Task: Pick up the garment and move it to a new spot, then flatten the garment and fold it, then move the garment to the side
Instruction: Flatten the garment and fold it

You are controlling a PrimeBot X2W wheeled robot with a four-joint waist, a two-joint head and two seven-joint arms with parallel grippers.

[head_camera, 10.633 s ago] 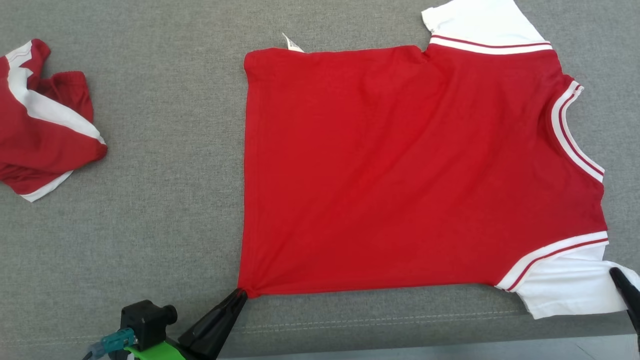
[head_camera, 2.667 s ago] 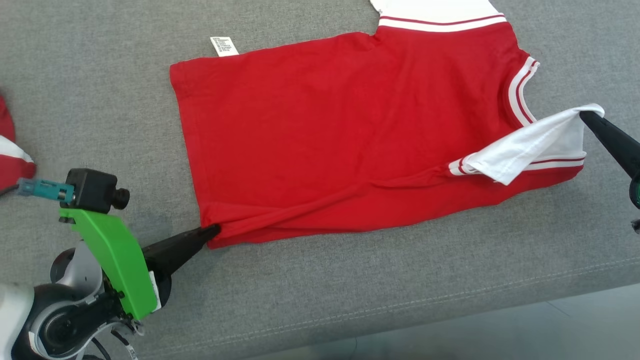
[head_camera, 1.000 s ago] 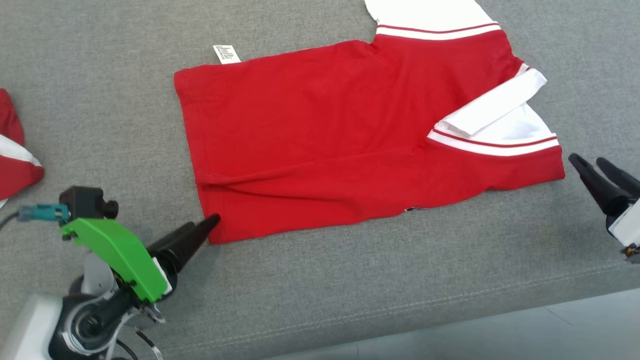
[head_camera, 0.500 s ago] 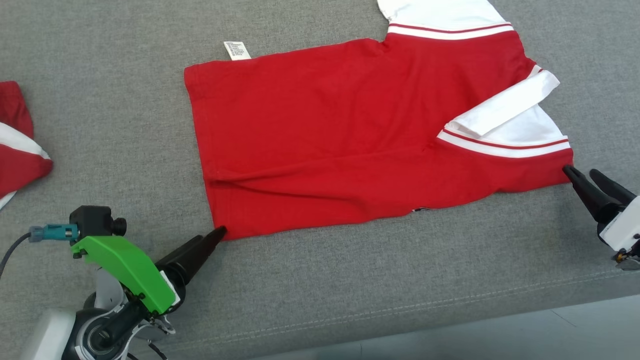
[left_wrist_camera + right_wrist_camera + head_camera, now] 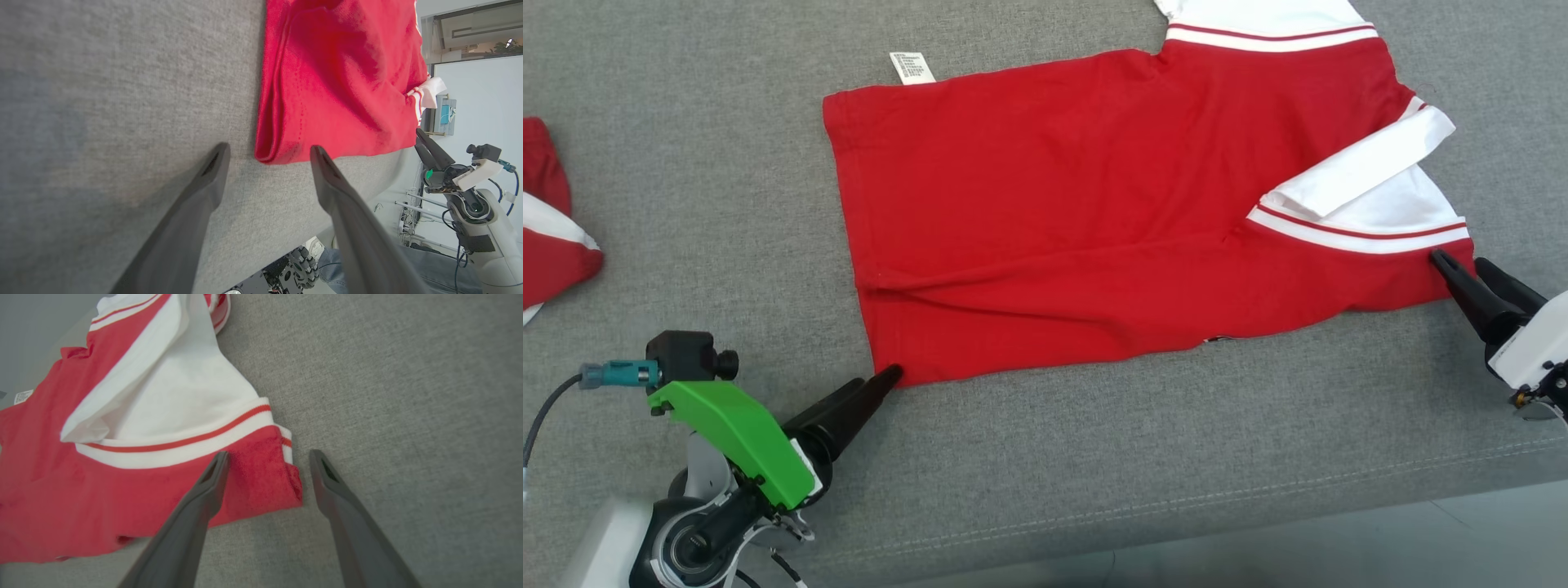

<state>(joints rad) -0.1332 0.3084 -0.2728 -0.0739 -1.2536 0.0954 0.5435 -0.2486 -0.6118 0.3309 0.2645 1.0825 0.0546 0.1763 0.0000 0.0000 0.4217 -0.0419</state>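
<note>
red garment lies flat on the grey counter, hem toward robot's left, collar end toward right. near long side is already turned in, and the white sleeve is folded over on top. care label sticks out at the far hem corner. a second red-and-white garment sits well apart at far left, leave it.

left pincer is spread and holding nothing, tips just beside the near hem corner. in the left wrist view the corner sits between its fingers. right pincer is also spread and empty. in the right wrist view one finger lies over the red cloth and the other over bare counter, with the shoulder corner between them.

step in hand, as i judge it: take both near corners for the next fold.

how to do it well:
- push each pincer a bit further in so the corner sits deep between the fingers, not at the tips.
- go low along the counter so the lower finger slides under both layers. the hem corner shows a doubled edge, and catching the top layer alone would undo the fold.
- right side: grab red cloth below the striped band, not the loose sleeve flap, or it may flip open.
- close both together, lift evenly and keep the edge taut between them.
- risk: pinching the counter fabric along with the cloth.
</note>
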